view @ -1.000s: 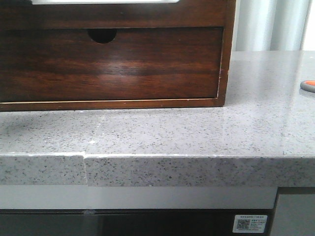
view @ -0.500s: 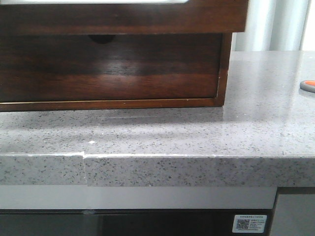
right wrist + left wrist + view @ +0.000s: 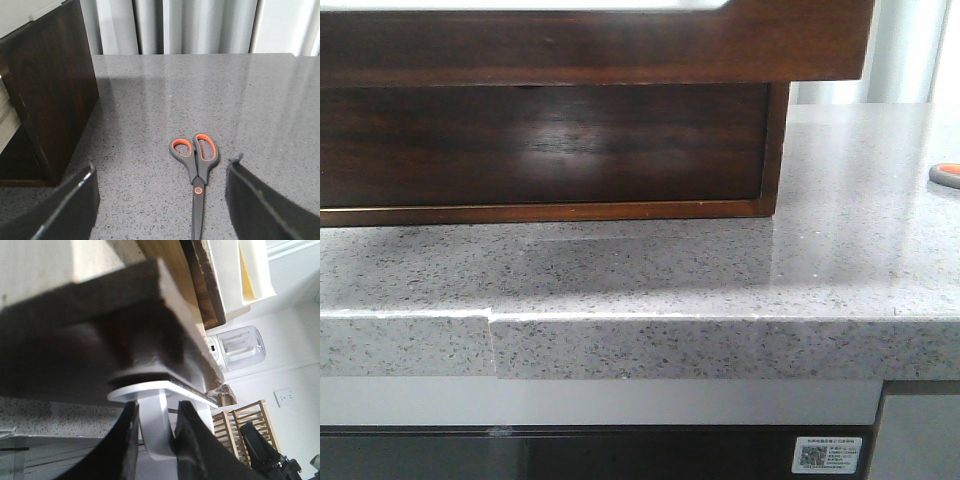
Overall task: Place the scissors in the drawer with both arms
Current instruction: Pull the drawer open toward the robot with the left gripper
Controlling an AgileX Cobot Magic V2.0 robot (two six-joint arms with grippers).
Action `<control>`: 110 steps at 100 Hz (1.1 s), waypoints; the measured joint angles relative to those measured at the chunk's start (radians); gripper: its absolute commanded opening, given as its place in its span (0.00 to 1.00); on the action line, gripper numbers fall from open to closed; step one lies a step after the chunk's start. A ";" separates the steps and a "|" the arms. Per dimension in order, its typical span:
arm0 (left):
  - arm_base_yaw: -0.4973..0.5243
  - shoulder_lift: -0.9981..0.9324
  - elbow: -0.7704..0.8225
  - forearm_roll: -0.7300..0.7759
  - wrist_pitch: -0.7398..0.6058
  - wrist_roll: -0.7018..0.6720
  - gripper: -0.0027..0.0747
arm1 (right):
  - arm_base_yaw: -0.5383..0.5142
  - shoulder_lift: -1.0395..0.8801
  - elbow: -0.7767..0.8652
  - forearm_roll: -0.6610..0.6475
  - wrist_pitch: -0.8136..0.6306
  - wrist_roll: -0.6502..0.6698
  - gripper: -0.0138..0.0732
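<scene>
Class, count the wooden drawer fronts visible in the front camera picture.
2: the wide dark brown glossy drawer pulled out on top, and a dark brown closed drawer front beneath it. Others may sit above the frame.

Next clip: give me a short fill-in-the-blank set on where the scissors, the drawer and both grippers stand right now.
1. The scissors lie flat on the ___ with their blades closed.
2. The right gripper hangs over the scissors with its jaws ___.
3. The left gripper is shut on the drawer's white ___.
4. The scissors' handle loops are lined in ___.

Missing words: countertop; open; handle; orange
</scene>
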 measured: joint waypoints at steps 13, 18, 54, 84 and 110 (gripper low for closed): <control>0.000 -0.003 0.000 0.010 0.002 -0.005 0.07 | 0.000 0.000 0.000 0.000 0.000 0.000 0.71; 0.000 -0.005 0.000 0.013 0.002 -0.005 0.13 | 0.000 0.000 0.000 0.000 0.000 0.000 0.71; 0.000 -0.022 -0.008 0.110 0.065 0.068 0.51 | 0.000 0.000 0.000 0.000 0.014 0.000 0.71; 0.000 -0.105 -0.081 0.466 0.089 -0.009 0.51 | 0.000 0.000 0.000 -0.001 0.035 0.000 0.71; 0.000 -0.247 -0.229 0.869 0.097 -0.103 0.51 | 0.000 0.071 -0.095 -0.012 0.193 0.000 0.71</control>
